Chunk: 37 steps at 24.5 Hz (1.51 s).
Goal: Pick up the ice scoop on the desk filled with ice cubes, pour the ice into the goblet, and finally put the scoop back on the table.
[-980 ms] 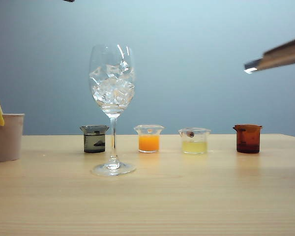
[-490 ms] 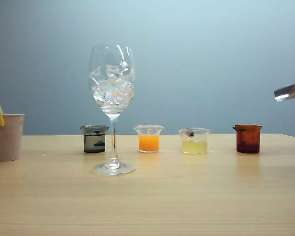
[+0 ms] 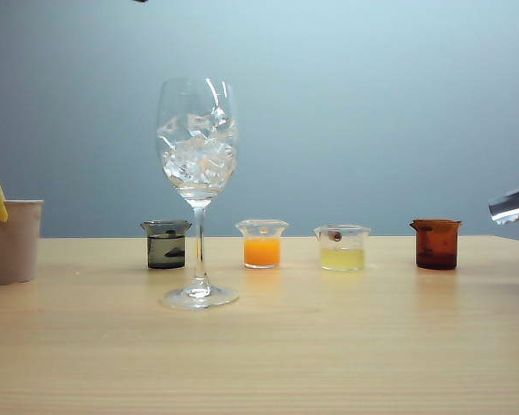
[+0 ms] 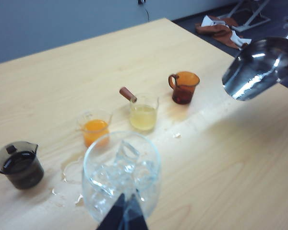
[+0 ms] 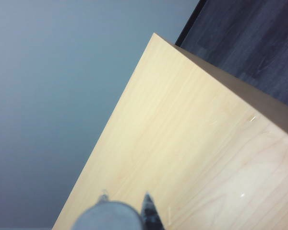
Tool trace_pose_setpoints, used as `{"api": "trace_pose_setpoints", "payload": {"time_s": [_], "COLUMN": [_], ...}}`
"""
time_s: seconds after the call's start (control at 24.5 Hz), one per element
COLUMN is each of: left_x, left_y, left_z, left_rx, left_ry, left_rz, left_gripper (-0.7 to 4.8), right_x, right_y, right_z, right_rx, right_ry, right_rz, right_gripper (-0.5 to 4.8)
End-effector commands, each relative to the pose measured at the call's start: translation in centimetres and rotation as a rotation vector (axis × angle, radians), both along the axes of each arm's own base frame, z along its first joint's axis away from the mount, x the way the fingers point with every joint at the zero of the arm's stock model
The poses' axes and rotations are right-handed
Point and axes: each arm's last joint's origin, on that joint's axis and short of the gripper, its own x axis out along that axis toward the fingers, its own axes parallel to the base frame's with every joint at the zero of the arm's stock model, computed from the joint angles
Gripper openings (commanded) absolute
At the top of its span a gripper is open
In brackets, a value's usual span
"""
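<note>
A tall goblet [image 3: 197, 173] is seen standing upright on the tabletop [image 3: 329, 346], its bowl partly filled with ice cubes [image 3: 199, 156]. Behind it, toward the far edge, four small beakers are lined up: a dark one [image 3: 166, 244], an orange one [image 3: 262, 243], a pale yellow one [image 3: 342, 247] and a brown one [image 3: 436, 243]. A paper cup [image 3: 11, 240] with a yellow straw is set at the left edge. The ice scoop [image 4: 260, 68] is held in the air beyond the right edge, clear of the tabletop, with its shiny trough seen empty. The right tool [image 5: 125, 203] is pressed onto the scoop's handle, only one dark fingertip [image 5: 148, 205] being visible. The left tool [image 4: 125, 215] is placed above the goblet; its fingertips are seen close together, with nothing between them.
</note>
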Motion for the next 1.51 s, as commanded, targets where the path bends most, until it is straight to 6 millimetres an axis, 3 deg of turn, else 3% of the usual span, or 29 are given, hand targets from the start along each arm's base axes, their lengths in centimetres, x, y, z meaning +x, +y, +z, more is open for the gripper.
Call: {"api": "trace_pose_setpoints", "payload": {"time_s": [0.04,0.45,0.98,1.51], "left_x": [0.0,0.0,0.0,0.0], "left_y": [0.1,0.1,0.2,0.2], "left_z": [0.2,0.1,0.0,0.0], "left_rx": [0.008,0.027,0.051,0.052], "left_ry": [-0.001,-0.01,-0.018,-0.016], "left_rz": [-0.001,0.016,0.026,0.026], "left_gripper": [-0.06,-0.06,-0.06,-0.06], "right_x": [0.9,3.0,4.1,4.1], "right_y": [-0.7,-3.8,-4.7,-4.7], "right_z": [-0.8,-4.4,-7.8,-8.3], "right_rx": [-0.019,-0.015,-0.009,-0.129], "right_ry": [-0.034,-0.071,-0.055,-0.034], "right_rz": [0.004,0.027,0.039,0.075], "right_gripper": [-0.05,-0.06,-0.05,-0.05]}}
